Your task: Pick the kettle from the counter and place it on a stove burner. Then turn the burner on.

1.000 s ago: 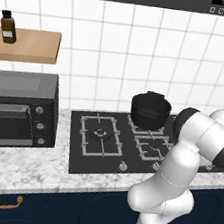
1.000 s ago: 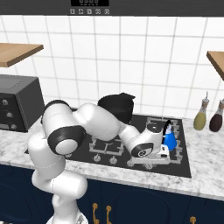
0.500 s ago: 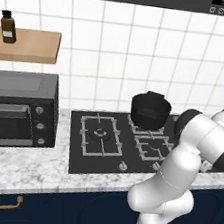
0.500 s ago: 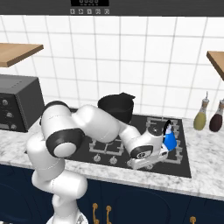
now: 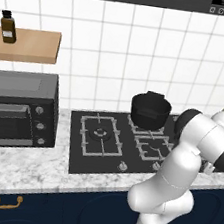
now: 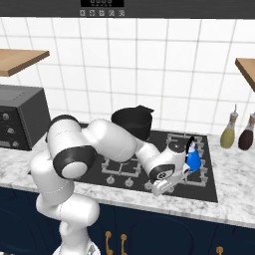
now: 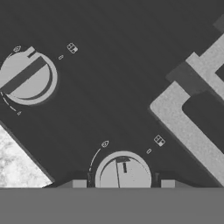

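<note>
The small blue kettle (image 6: pixel 192 159) stands upright on the front right burner of the black stove (image 6: pixel 211 187), free of the gripper. My gripper (image 6: pixel 159 188) hangs just left of and below the kettle, at the stove's front edge by the knobs. In the hand view, my gripper (image 7: pixel 123 184) straddles a round silver knob (image 7: pixel 123 173), one tip on each side with a small gap, so the jaws stand open around it. A second knob (image 7: pixel 28 78) lies at the upper left. The marbled counter (image 7: pixel 17 168) shows at the lower left.
A black pot (image 6: pixel 132 121) sits on the back burner behind my arm. A dark toaster oven (image 5: pixel 16 108) stands on the counter to the left. Two bottles (image 6: pixel 228 133) stand right of the stove. Grey burner grates (image 7: pixel 188 127) lie close beside the knob.
The hand has sunk slightly toward the front knobs and its jaws have spread a little. The kettle has stayed on the burner.
</note>
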### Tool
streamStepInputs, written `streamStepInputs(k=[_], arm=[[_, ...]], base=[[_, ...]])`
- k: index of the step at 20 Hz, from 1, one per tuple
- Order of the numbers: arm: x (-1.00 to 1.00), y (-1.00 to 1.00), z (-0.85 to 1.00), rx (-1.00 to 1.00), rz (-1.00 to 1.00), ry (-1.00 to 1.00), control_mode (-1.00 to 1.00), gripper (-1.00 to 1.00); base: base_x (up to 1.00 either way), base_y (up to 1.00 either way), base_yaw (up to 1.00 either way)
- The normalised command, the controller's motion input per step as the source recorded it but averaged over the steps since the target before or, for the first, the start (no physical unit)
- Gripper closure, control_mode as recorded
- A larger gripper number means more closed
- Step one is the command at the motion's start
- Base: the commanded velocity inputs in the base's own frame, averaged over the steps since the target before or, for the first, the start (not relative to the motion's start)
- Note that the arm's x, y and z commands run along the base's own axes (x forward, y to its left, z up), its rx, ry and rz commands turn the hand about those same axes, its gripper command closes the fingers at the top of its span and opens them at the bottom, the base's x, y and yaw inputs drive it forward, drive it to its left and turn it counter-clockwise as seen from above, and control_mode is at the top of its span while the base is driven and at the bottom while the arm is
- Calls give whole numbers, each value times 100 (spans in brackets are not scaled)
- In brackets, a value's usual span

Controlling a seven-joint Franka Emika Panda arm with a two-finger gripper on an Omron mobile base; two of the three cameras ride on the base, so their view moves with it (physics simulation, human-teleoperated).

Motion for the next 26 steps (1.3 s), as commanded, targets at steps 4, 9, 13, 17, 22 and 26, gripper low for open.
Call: streamStepInputs(k=[4, 9, 13, 17, 22, 26], arm=[[0, 0, 13, 0, 0, -3, -100, -100], [0, 0, 52, 0, 0, -10, -100, -100], [0, -6, 79, 2, 0, -9, -100, -100], [0, -3, 98, 2, -3, -18, -100, -100], [-1, 0, 68, 0, -4, -19, -100, -100], [0, 0, 16, 0, 0, -2, -100, -100]], base=[[0, 0, 0], [0, 0, 0], [0, 0, 0], [0, 0, 0], [0, 0, 0], [0, 0, 0]])
